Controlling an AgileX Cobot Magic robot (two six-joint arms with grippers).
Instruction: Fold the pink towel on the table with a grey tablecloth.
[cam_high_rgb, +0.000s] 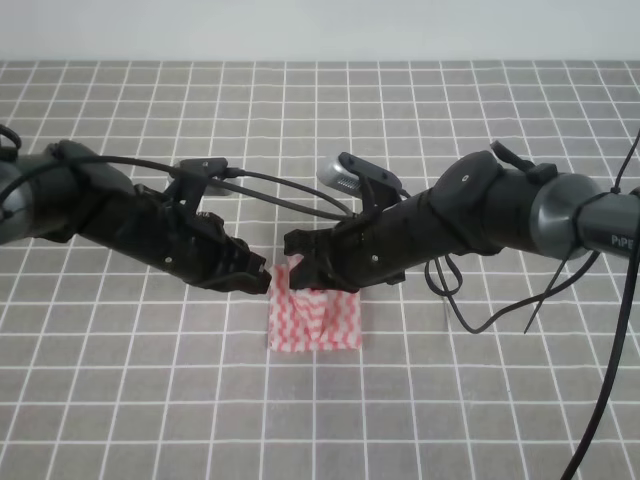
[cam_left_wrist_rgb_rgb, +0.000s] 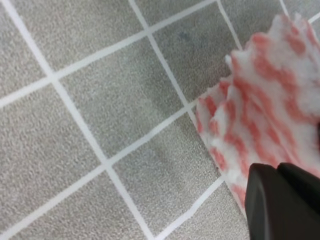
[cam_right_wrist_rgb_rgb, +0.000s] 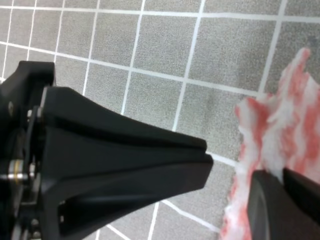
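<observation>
The pink towel (cam_high_rgb: 318, 325) lies bunched on the table with a grey tablecloth (cam_high_rgb: 320, 120), and its back left corner stands up in a peak. My right gripper (cam_high_rgb: 292, 250) comes in from the right. It is shut on the raised back edge, and its dark fingertips (cam_right_wrist_rgb_rgb: 282, 200) cover the pink towel (cam_right_wrist_rgb_rgb: 285, 125). My left gripper (cam_high_rgb: 265, 279) is shut and sits just left of that peak. In the right wrist view the left gripper (cam_right_wrist_rgb_rgb: 206, 156) shows no cloth between its tips. In the left wrist view its fingertips (cam_left_wrist_rgb_rgb: 280, 200) overlap the pink towel (cam_left_wrist_rgb_rgb: 260, 100).
The two arms meet nose to nose over the towel's back edge. Black cables (cam_high_rgb: 290, 195) loop above the left arm, and more cables (cam_high_rgb: 600, 330) hang off the right arm. Gridded grey cloth (cam_left_wrist_rgb_rgb: 100, 100) surrounds the towel on every side.
</observation>
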